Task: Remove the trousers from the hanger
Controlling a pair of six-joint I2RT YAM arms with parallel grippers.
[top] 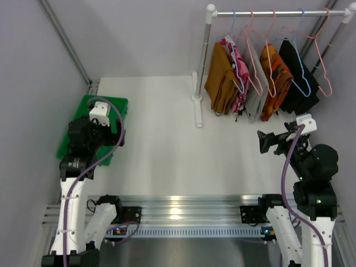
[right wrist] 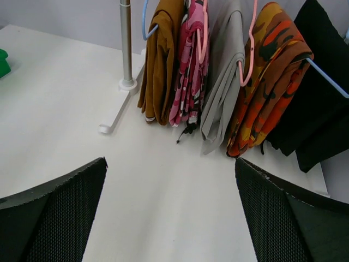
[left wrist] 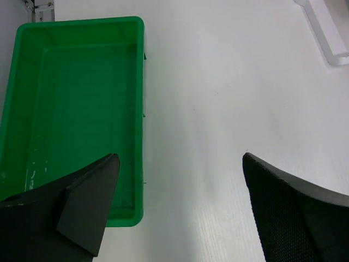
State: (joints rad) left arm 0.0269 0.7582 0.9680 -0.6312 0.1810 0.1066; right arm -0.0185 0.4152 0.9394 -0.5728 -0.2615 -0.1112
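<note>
Hanging in soft folds, mustard trousers (right wrist: 158,60) and pink floral trousers (right wrist: 188,65); my left pincer (left wrist: 180,164) and right pincer (right wrist: 170,164) gape empty.

The rack (top: 207,50) stands at the bench's (top: 161,144) far right; the trousers (top: 221,78) hang at its left end, other garments (top: 278,75) to their right. A bin (left wrist: 82,98) lies at the left edge, partly beneath the left hand (left wrist: 180,161).

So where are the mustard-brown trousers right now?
Top view, far right: the mustard-brown trousers hang leftmost on the rail, between the white post and the pink floral trousers.
</note>
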